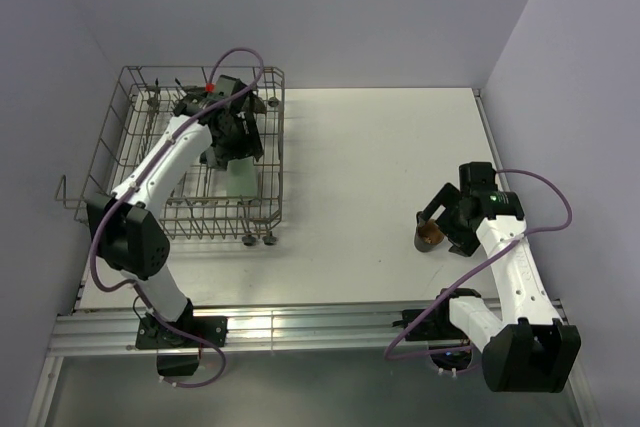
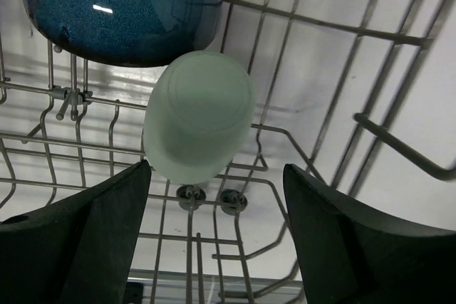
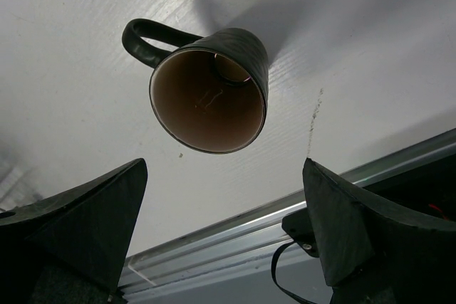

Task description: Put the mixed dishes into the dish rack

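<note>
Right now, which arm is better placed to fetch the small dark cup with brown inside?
Right: the right gripper hangs open above the small dark cup. The left gripper is over the grey wire dish rack.

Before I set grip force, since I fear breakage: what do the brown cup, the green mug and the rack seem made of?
Brown cup: probably glazed ceramic; dark outside, glossy tan inside catching a glint. Pale green mug: likely ceramic, satin finish, soft even sheen. Dish rack: grey metal wire, thin welded-looking rods, perhaps coated.
</note>
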You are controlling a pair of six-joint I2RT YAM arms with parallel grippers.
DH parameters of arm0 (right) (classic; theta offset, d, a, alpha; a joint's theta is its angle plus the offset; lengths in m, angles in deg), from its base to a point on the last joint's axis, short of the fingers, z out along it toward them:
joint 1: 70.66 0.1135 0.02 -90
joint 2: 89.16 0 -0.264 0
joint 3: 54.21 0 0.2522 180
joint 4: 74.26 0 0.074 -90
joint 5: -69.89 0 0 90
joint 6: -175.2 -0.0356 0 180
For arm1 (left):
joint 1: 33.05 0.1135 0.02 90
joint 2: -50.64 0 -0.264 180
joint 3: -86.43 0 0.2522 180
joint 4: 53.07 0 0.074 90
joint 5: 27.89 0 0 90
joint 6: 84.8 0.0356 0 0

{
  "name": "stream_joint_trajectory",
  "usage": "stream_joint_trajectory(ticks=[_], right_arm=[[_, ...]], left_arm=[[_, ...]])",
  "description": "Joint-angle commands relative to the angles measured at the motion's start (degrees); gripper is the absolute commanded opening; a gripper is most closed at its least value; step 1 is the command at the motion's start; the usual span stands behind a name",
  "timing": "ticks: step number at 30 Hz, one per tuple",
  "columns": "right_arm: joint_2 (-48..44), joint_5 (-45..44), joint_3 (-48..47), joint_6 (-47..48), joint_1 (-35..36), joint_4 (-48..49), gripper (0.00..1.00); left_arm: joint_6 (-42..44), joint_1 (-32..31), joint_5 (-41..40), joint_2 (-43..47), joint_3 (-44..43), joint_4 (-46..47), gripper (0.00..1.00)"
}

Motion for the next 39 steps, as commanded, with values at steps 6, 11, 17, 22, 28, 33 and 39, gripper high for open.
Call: stream_joint_trajectory(ticks=[6, 11, 17, 22, 28, 33, 39], right_arm=[[0.57, -0.29, -2.33, 1.11, -0.47, 1.29, 0.97], [0.83, -0.55, -2.59, 1.37, -0.47, 1.29, 0.97], [1.53, -0.90, -3.03, 1.63, -0.47, 1.56, 0.97], [1.71, -0.99, -3.03, 1.72, -0.47, 1.73, 0.98], [2.15, -0.91, -3.38, 1.63, -0.47, 1.91, 0.98], [2.06, -0.91, -3.03, 1.37, -0.47, 2.26, 0.98], [2.06, -0.73, -3.29, 1.28, -0.47, 2.35, 0.98]], left_arm=[[3.24, -0.61, -6.93, -3.78, 1.61, 1.28, 0.82], [4.48, -0.61, -9.05, -5.98, 0.47, 1.46, 0.82], [5.70, -0.61, -9.92, -8.09, 0.12, 2.60, 0.81], [6.41, -0.61, -9.49, -8.44, 0.64, 3.39, 0.79], [6.94, -0.70, -10.01, -7.47, 1.61, 4.10, 0.73], [7.02, -0.78, -9.75, -5.20, 4.07, 5.24, 0.53], [6.32, -0.78, -12.12, -2.91, 4.42, 5.59, 0.21]])
